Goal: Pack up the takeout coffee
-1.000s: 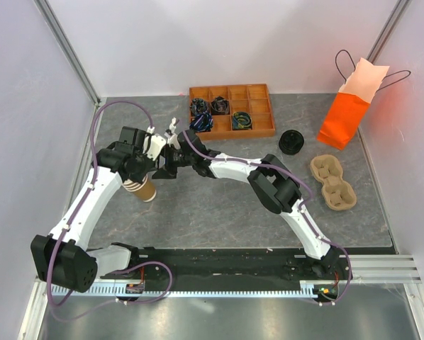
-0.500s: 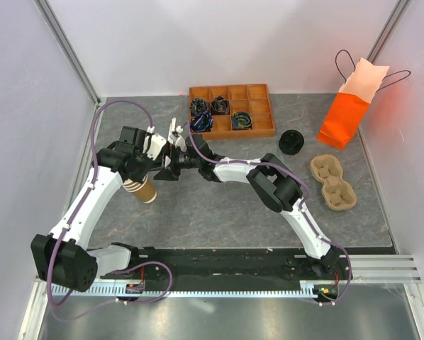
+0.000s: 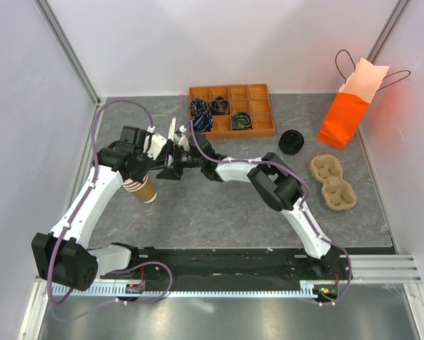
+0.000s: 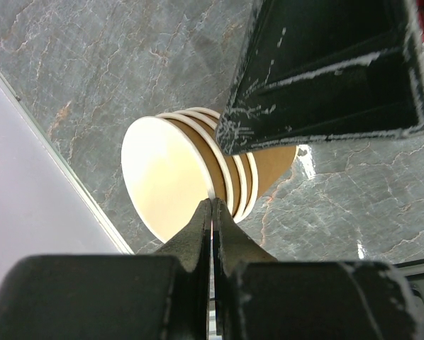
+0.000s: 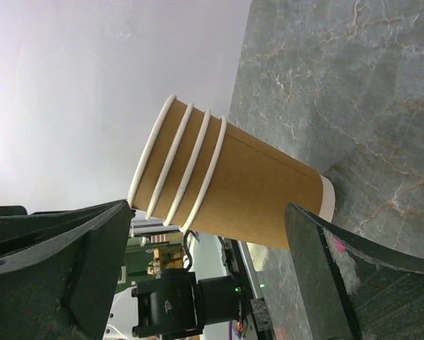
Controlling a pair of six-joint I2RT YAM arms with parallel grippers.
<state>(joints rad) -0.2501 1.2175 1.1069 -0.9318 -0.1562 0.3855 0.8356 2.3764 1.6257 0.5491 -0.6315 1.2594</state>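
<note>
- Takeout coffee: no view shows a cup with its lid on, so its place cannot be told
- Stack of cups (image 5: pixel 226 184): tan paper, white rims, four nested, lidless; tilted over the left part of the worktop (image 3: pixel 219 205); base low, near the grey surface; contact there unclear
- Left hand (image 4: pixel 212 209): fingers pressed fully together, pinching the rim wall of the topmost cup in the stack
- Right hand (image 3: pixel 171 151): spread wide, holding nothing; just beside the left hand; in its wrist view the stack shows between its two fingers, touching neither
- Black lid (image 3: pixel 291 142): round, loose, on the worktop right of centre; one lid or several, cannot tell
- Wooden tray (image 3: pixel 258 92): compartmented, at the far edge; dark items in several left and middle cells
- Cup carrier (image 3: pixel 332 183): tan pulp, two wells showing, on the right side
- Paper bag (image 3: pixel 345 117): orange, upright, dark cord handles, far right corner
</note>
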